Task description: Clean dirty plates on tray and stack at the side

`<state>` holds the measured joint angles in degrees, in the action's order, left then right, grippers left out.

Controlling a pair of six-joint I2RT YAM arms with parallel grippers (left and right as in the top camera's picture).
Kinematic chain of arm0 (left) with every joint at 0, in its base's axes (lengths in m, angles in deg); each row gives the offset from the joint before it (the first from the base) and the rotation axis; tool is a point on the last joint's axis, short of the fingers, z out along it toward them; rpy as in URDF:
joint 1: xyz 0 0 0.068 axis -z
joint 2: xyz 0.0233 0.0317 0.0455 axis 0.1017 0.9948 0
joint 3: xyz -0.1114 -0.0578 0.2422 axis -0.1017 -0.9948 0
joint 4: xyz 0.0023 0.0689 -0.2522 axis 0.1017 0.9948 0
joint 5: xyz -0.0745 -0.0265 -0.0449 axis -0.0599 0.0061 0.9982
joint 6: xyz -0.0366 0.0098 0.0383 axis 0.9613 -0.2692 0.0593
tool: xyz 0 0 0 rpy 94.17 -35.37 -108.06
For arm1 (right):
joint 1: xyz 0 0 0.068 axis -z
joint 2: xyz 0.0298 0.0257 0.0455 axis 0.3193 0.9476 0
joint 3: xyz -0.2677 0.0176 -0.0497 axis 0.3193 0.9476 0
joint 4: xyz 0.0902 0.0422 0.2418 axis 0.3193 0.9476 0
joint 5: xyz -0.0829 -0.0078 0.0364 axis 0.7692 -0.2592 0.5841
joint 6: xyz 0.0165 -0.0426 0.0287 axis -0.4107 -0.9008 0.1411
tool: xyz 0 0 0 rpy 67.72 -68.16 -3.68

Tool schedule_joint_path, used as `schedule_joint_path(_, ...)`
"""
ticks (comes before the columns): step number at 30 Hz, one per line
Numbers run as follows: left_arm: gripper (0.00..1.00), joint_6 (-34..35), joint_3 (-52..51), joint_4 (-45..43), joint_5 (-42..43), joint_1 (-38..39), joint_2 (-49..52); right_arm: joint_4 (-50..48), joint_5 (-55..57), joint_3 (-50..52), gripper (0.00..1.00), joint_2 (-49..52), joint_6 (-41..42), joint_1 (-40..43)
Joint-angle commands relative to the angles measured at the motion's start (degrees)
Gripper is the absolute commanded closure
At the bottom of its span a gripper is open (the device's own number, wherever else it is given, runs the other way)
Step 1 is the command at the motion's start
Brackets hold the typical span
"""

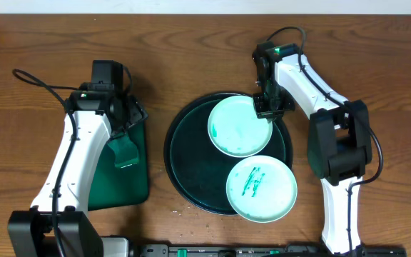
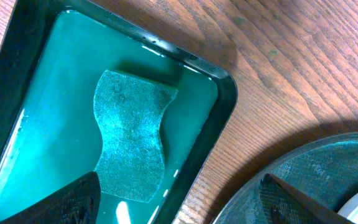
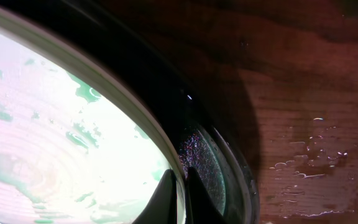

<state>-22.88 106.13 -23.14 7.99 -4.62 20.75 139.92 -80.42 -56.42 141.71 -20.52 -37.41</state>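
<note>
The right gripper (image 1: 270, 107) pinches the rim of the wiped plate (image 1: 237, 127), which lies at the back of the big tray (image 1: 184, 153), likely to lift it out, while the left gripper (image 1: 123, 121) hangs wide open over the sponge (image 2: 129, 134).

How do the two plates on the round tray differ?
The upper plate is wiped to faint green smears; the lower plate carries a clear green scribble. The right gripper pinches the upper plate's rim; no gripper touches the lower plate. Both are round, pale, and lie on the tray.
</note>
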Motion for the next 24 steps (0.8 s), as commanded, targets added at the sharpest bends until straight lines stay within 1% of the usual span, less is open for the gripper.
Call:
schedule_joint_path(1,0.18,-0.37,0.83,0.15,-0.11,-0.28,-0.13,-0.37,0.24,-0.74,0.99,-0.37,0.24,-0.26)
schedule_joint_path(15,0.18,-0.37,0.83,-0.33,-0.09,-0.28,-0.13,-1.36,3.41,-1.18,0.98,-8.55,0.04,-1.57)
schedule_joint_path(24,0.18,-0.37,0.83,-0.74,-0.11,-0.28,-0.13,-1.68,3.63,-1.29,0.99,-9.62,-0.33,-1.79)
